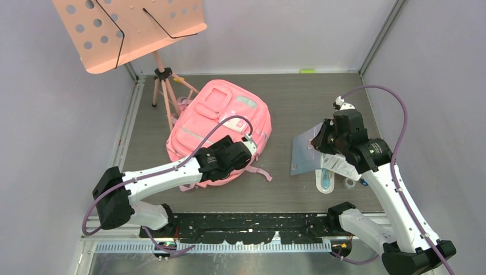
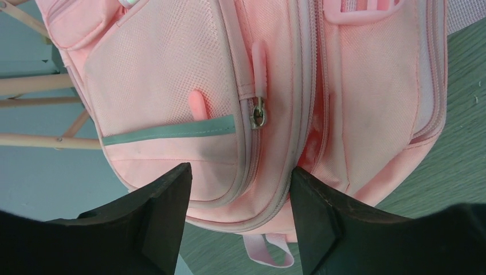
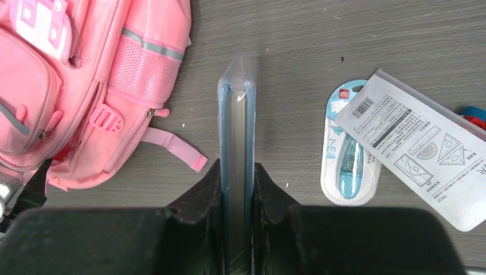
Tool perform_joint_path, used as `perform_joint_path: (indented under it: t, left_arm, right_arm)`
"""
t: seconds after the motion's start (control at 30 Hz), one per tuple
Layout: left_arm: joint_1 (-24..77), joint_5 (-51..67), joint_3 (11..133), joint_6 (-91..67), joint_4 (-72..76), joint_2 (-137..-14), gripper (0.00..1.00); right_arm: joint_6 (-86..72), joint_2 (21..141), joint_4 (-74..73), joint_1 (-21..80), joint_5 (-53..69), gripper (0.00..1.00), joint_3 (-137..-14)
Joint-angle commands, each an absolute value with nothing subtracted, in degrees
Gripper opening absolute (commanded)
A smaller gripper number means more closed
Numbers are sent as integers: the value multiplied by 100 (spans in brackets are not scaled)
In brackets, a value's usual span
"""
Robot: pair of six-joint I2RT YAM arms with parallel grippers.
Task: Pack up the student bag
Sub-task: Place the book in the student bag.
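Note:
The student bag (image 1: 218,123), a big soft pink backpack, lies front up at the middle of the table. My left gripper (image 1: 247,150) is at its near right corner. In the left wrist view the jaws (image 2: 240,179) stand apart, open, with the bag's (image 2: 172,86) seamed edge and a zip pull (image 2: 259,112) between and beyond them. My right gripper (image 1: 318,137) is shut on a thin blue-grey book (image 1: 304,153) in clear wrap. It holds the book (image 3: 236,114) on edge between the fingers (image 3: 236,172), right of the bag (image 3: 57,86).
A salmon-pink perforated music stand (image 1: 132,31) on a tripod (image 1: 166,94) stands at the back left, touching the bag's far side. Under the right arm lie a correction tape pack (image 3: 349,160) and a packet of rulers (image 3: 424,149). Grey walls enclose the table.

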State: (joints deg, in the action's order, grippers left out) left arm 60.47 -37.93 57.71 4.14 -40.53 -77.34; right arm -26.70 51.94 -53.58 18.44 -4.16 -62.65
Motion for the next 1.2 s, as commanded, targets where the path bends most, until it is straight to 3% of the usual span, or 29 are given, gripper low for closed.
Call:
perform_joint_path:
  t: [0.0, 0.27, 0.37, 0.57, 0.7, 0.93, 1.17]
  left_arm:
    - [5932, -4714, 5933, 917, -3492, -7592, 64]
    - [5925, -5202, 5640, 1119, -3152, -7776, 63]
    - [5936, -5059, 5576, 1156, -2995, -7785, 57]
    - [5966, -4803, 5647, 1483, -2702, -7696, 18]
    - [5968, -4608, 5728, 1762, -2362, -7605, 0]
    - [5967, -3965, 6161, 1714, -2052, -7690, 0]
    - [5968, -3135, 7107, 1343, -2066, -8045, 0]
  right_arm:
    - [-2701, 5023, -5072, 1862, -484, 0, -6548]
    - [-3093, 4860, -5003, 1863, -217, 0, -6568]
    - [-3330, 4753, -4891, 1863, 102, 0, -6514]
    - [-3906, 4650, -4669, 1863, 934, 0, -6467]
    - [-4366, 4648, -4409, 1864, 1516, 0, -6322]
    - [-5681, 4720, -3036, 1887, 2866, 1, -5413]
    - [-6332, 4803, -2253, 1983, 2887, 0, -4998]
